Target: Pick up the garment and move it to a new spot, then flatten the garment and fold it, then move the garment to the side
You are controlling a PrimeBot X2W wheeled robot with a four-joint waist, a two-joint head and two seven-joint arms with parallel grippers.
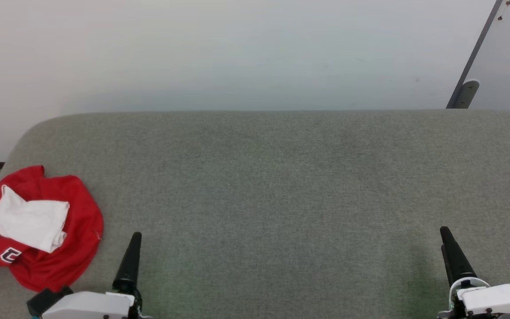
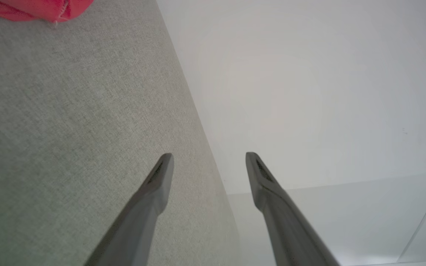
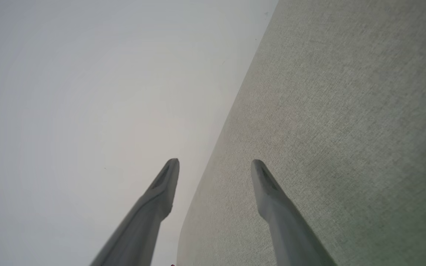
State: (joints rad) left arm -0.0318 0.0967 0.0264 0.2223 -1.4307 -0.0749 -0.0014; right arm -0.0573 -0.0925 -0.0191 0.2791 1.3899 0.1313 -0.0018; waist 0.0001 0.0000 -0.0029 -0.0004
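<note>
The garment lies crumpled in a heap at the near left corner of the grey cloth-covered table, just to the left of my left gripper and apart from it. It is bunched into a rough round mound, so it has no clean direction. Its slightly longer stretch runs from a red peak on the far side down toward the near left, where the cloth passes out of the head view. A white cloth is folded on top of the red, and pieces of black, white-edged lettering show along the near left side, too broken up to read. In my left wrist view a red hem sits at the top left corner on the grey cloth. My left gripper is spread wide and holds nothing, fingers pointing over the table toward the pale wall. My right gripper is likewise spread and empty, well away on the right side.
</note>
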